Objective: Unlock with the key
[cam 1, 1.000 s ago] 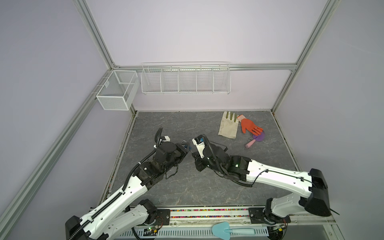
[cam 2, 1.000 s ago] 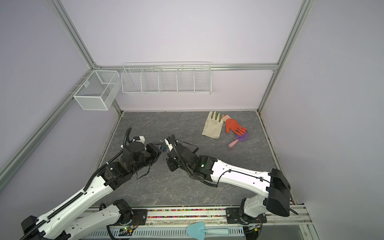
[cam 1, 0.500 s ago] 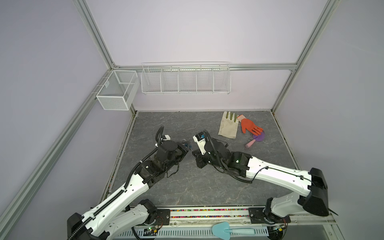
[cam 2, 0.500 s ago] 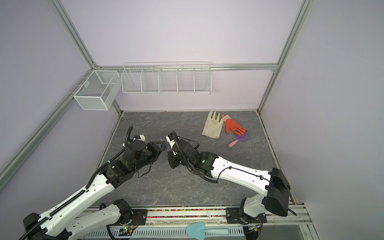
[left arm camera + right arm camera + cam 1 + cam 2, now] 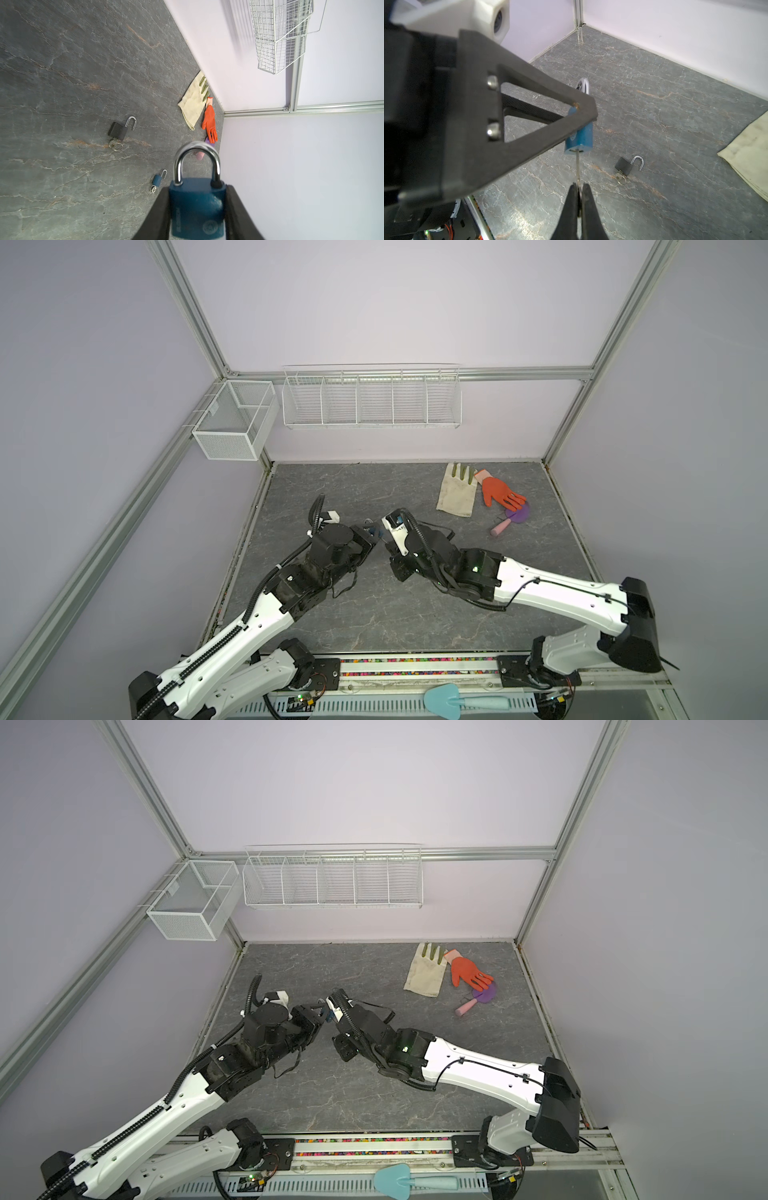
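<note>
Within the left pincer (image 5: pixel 196 189) sits the blue padlock (image 5: pixel 197 209), key (image 5: pixel 577 166) inserted.

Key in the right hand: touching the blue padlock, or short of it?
Touching. The right wrist view shows the key running from the right hand straight into the keyway on the bottom face of the blue padlock, with no gap visible.

embossed lettering running down the blue padlock (image 5: pixel 197 209) body, too blurry to read tbh, round logo stamp beside it, same deal, nothing else legible
</note>
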